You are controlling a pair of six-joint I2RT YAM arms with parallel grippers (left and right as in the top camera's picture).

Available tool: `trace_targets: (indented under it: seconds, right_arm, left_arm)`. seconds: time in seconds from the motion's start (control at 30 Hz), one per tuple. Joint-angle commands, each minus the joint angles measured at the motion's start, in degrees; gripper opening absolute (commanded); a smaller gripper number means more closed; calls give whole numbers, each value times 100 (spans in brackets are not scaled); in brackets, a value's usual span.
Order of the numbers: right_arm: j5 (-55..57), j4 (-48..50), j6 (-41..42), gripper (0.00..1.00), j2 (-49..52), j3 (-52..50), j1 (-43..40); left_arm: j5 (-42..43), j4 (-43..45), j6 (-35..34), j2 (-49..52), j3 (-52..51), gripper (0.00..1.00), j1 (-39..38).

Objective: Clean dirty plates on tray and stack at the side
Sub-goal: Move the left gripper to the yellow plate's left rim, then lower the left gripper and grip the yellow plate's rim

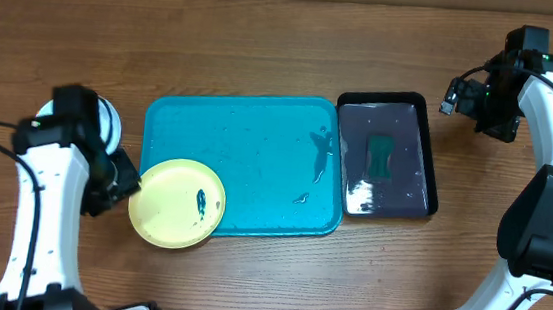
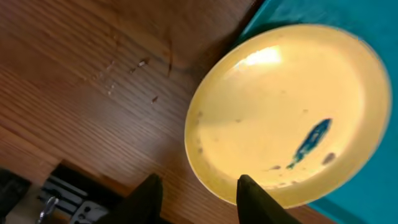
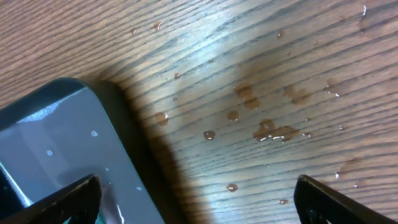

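The round yellow plastic plate [image 1: 178, 204], overhanging the turquoise rectangular plastic tray [image 1: 257, 143] at its 7 o'clock corner, is hovered over at its 9 o'clock rim by the nearer, half-open left pincer [image 2: 199, 188], the right pincer [image 3: 198, 186] being spread wide far off to the right.

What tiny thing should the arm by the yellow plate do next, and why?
Probably lower the left fingers to the near rim of the round yellow plastic plate. They stand apart high above that rim, one over the wooden table, one over the plate, and a dark blue smear shows it is not yet clean.
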Motion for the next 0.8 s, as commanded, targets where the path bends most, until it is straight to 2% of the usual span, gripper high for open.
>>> trace_targets:
  seconds: [0.0, 0.57, 0.7, 0.77]
  right_arm:
    - [-4, 24, 15, 100, -111, 68, -11]
    - [-4, 24, 15, 100, -111, 68, -11]
    - [-4, 24, 15, 100, -111, 68, -11]
    - [-4, 24, 15, 100, -111, 68, -11]
  left_arm:
    - [96, 339, -208, 85, -450, 38, 37]
    - [42, 1281, -205, 376, -1539, 29, 37]
    - [28, 1303, -205, 376, -1547, 11, 37]
    - [83, 1346, -205, 376, -1547, 6, 28]
